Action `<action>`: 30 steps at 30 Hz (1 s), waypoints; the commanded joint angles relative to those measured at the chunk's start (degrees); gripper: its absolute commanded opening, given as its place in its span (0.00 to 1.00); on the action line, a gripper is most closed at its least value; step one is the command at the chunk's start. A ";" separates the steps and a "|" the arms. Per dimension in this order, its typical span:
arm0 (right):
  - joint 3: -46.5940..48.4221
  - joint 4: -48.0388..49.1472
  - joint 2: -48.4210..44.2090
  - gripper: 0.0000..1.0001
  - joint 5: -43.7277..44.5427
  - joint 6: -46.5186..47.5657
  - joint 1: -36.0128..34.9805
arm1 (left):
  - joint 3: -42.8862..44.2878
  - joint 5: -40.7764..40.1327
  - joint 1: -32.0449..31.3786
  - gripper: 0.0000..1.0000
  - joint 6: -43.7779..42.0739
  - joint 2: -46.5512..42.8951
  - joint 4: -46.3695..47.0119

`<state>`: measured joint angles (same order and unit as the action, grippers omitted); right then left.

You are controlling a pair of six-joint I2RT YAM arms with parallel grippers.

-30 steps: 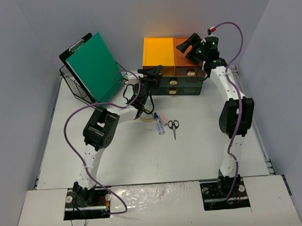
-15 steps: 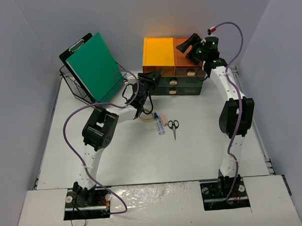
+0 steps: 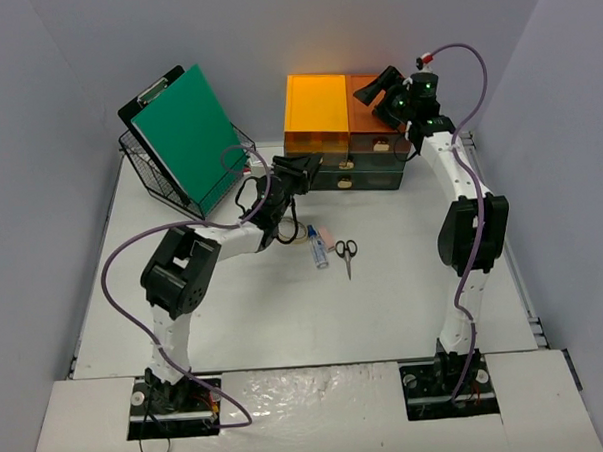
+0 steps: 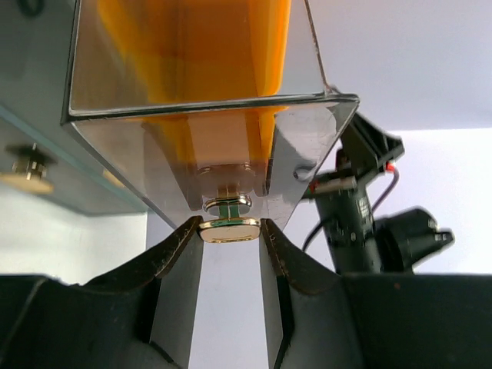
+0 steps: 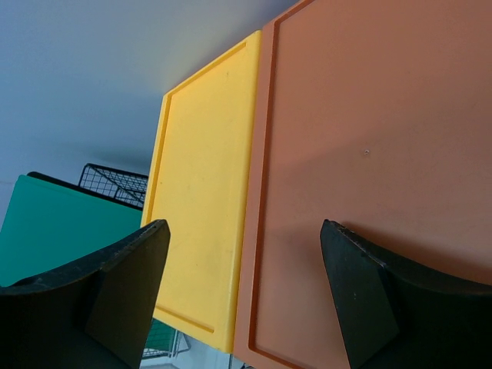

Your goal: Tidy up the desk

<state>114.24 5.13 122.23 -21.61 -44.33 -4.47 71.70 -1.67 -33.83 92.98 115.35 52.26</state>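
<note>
Wide claw over yellow lid, orange lid

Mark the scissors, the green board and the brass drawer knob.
scissors [image 3: 347, 257], top view, at the pivot
green board [image 3: 190, 139], top view, middle of its face
brass drawer knob [image 4: 229, 229], left wrist view, its oval face

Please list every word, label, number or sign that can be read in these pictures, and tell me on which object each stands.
No text can be read in any view.
The blue-capped tube on the desk may carry a label, too small to read.
The yellow lid, orange lid, green board and brass knob show no writing.
</note>
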 commanded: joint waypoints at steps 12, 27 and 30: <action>-0.97 -6.63 -0.25 0.77 -1.40 0.29 0.16 | -11.53 -1.47 -3.09 0.49 0.13 -7.85 13.88; -1.24 -6.63 -1.15 0.77 -1.60 1.15 0.28 | -14.63 9.29 -3.35 0.90 -10.68 -18.56 8.49; -1.30 -6.63 -1.16 0.77 -1.68 1.10 0.21 | -18.03 10.43 -3.47 0.90 -18.24 -27.90 -4.27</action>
<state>114.24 5.11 122.23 -22.02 -43.58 -4.47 55.31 5.18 -36.84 86.07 103.80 56.73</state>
